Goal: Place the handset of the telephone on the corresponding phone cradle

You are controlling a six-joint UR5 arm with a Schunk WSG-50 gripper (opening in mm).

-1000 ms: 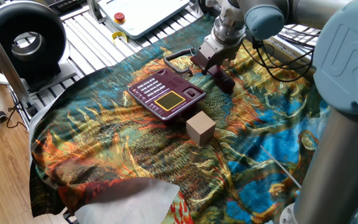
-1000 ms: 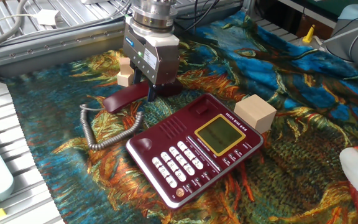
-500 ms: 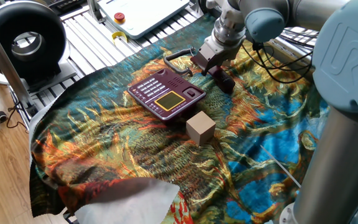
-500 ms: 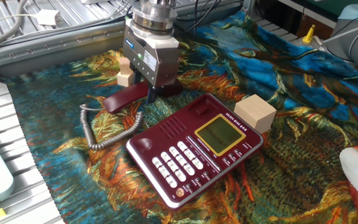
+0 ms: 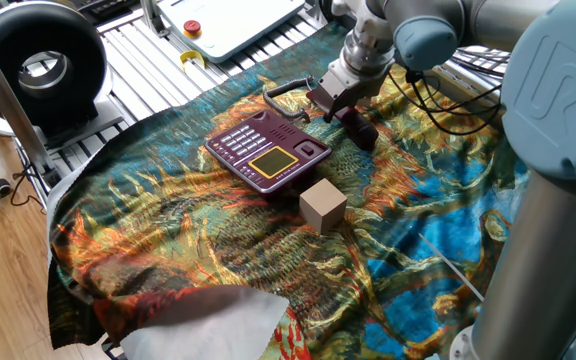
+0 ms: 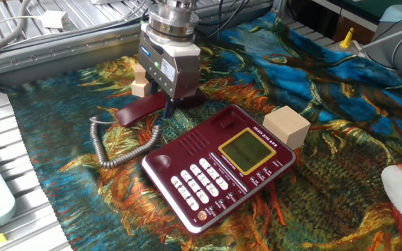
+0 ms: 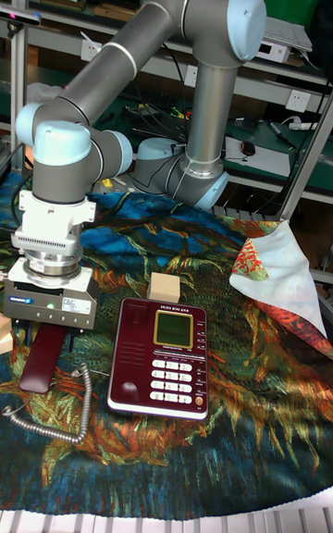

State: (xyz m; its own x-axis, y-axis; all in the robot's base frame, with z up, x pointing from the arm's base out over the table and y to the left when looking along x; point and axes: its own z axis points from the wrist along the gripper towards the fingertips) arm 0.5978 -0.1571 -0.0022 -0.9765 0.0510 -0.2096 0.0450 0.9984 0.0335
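The maroon telephone lies flat on the patterned cloth, its pale buttons and yellowish display facing up. Its phone cradle is the bare recessed strip along the side toward the handset. The dark maroon handset lies on the cloth just beyond that side, roughly parallel to it, with a coiled cord trailing off. My gripper points straight down over the handset's middle, with a finger on each side of it. In the tall fixed view the gripper straddles the handset left of the telephone.
A tan wooden cube stands against the telephone's far corner. A smaller cube sits behind the gripper. A white cloth lies at the table's edge. Metal rails and a black ring light border the cloth.
The gripper has come down slightly. The handset and telephone have not visibly moved.
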